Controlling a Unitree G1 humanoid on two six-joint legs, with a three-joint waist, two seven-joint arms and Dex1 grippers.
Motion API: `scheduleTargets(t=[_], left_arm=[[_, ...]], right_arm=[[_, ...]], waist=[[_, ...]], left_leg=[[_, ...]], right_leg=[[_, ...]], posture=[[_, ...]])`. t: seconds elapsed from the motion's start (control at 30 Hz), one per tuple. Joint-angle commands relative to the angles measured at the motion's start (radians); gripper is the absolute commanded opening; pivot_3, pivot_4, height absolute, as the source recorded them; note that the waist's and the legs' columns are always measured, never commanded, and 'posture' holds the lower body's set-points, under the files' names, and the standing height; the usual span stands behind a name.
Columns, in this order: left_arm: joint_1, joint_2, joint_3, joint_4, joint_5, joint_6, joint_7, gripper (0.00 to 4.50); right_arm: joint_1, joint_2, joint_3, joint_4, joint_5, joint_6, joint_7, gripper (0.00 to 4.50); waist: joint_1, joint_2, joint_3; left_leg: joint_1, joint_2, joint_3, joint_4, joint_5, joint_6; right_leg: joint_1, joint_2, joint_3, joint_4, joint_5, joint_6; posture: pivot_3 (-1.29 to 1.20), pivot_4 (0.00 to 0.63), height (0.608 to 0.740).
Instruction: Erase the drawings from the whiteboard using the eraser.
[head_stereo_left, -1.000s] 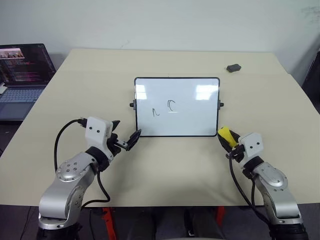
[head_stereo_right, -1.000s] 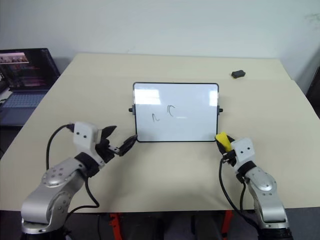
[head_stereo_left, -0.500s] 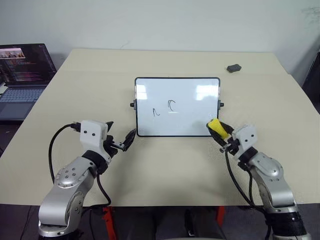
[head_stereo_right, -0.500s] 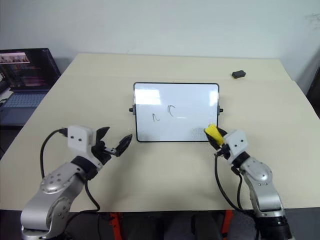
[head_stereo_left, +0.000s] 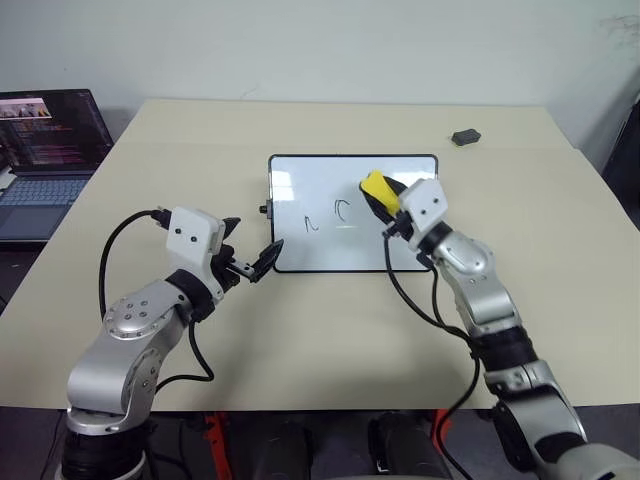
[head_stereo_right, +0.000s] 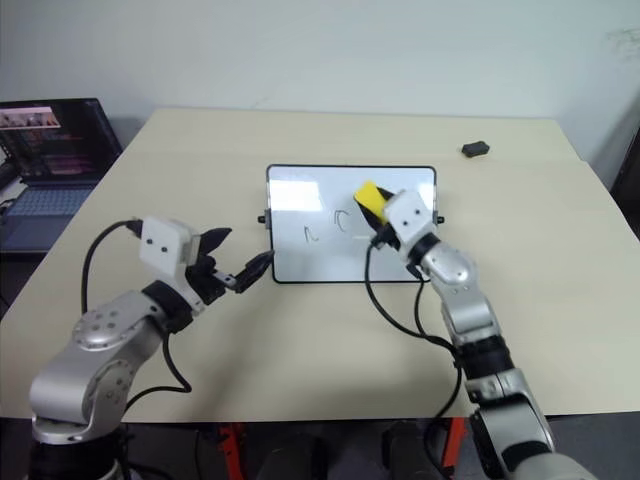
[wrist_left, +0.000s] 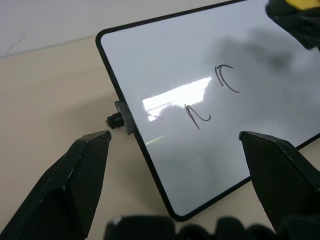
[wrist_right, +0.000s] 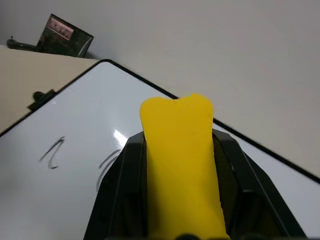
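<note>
Jaws, right gripper (head_stereo_left: 378, 192): closed tight on the eraser (head_stereo_left: 377, 188), black fingers pinching the block from both sides. One second back this gripper hung by the near right corner of the whiteboard (head_stereo_left: 300, 180); it has since travelled left and away, and now sits over the board's right half, just right of the drawings (head_stereo_left: 342, 211).

Jaws, left gripper (head_stereo_left: 250, 268): spread wide, holding nothing, fingertips straddling the board's near left corner. Position little changed from the earlier picture, slightly raised.

Hard to make out: whether the eraser touches the board surface or floats above it cannot be told. Its dark underside is hidden. Two scribbles are visible; any mark further right would lie behind the eraser and gripper. The right side knob of the board is covered by the right arm.

Eraser: small yellow block, rounded far end sticking out past the fingers.

Whiteboard: glossy white, thin black frame, rounded corners, propped up mid-table (head_stereo_left: 150, 150), unmoved.

Drawings: two thin dark strokes at board centre, a small hook on the left, a curved arc on the right.

Laptop (head_stereo_left: 48, 140): far left, partly cut off by the picture edge.

Grey lump (head_stereo_left: 466, 135): far right.
</note>
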Motion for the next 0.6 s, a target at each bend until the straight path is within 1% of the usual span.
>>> scheduleTargets(t=[0.03, 0.13, 0.27, 0.4, 0.5, 0.6], left_arm=[[-0.023, 0.031, -0.008, -0.007, -0.014, 0.015, -0.035, 4.5], [-0.017, 0.038, -0.01, -0.003, -0.01, 0.018, -0.043, 4.5], [-0.009, 0.035, -0.015, -0.012, -0.011, 0.024, -0.044, 4.5], [-0.007, 0.035, -0.016, -0.018, -0.013, 0.028, -0.044, 4.5], [-0.012, 0.039, -0.012, -0.015, -0.015, 0.03, -0.046, 4.5], [-0.016, 0.039, -0.01, -0.012, -0.014, 0.031, -0.046, 4.5]], right_arm=[[-0.091, 0.02, 0.015, 0.139, -0.049, -0.079, -0.039, 1.33], [-0.154, 0.049, 0.028, 0.297, -0.082, -0.122, -0.078, 1.33], [-0.177, 0.078, 0.057, 0.411, -0.109, -0.137, -0.085, 1.33], [-0.162, 0.088, 0.085, 0.447, -0.129, -0.128, -0.063, 1.33], [-0.092, 0.084, 0.157, 0.45, -0.168, -0.051, 0.015, 1.33], [-0.046, 0.071, 0.182, 0.434, -0.185, -0.008, 0.039, 1.33]], waist=[[0.0, 0.0, 0.0], [-0.001, 0.0, 0.0], [-0.001, 0.0, 0.0], [-0.004, 0.0, 0.0], [-0.004, 0.0, -0.002], [-0.006, 0.0, -0.002]], left_leg=[[0.0, 0.0, 0.0, 0.0, 0.0, 0.0], [0.0, 0.0, 0.0, 0.001, 0.0, 0.0], [-0.001, 0.0, 0.0, 0.001, 0.0, 0.0], [0.0, 0.0, 0.0, 0.004, 0.0, 0.0], [0.001, 0.001, 0.0, 0.005, 0.0, 0.0], [0.006, 0.001, 0.0, 0.005, 0.0, 0.0]], right_leg=[[0.0, 0.0, 0.0, 0.0, 0.0, 0.0], [0.0, 0.0, 0.001, 0.0, 0.0, 0.0], [0.0, 0.0, 0.001, 0.0, 0.0, 0.0], [0.0, 0.0, 0.001, 0.002, 0.0, 0.0], [0.001, 0.0, 0.0, 0.003, 0.001, -0.001], [0.007, 0.0, 0.0, 0.003, 0.001, -0.001]], posture=[[0.0, 0.15, 0.74], [0.0, 0.15, 0.74], [0.0, 0.15, 0.74], [0.0, 0.15, 0.74], [0.0, 0.15, 0.74], [0.0, 0.15, 0.74]])
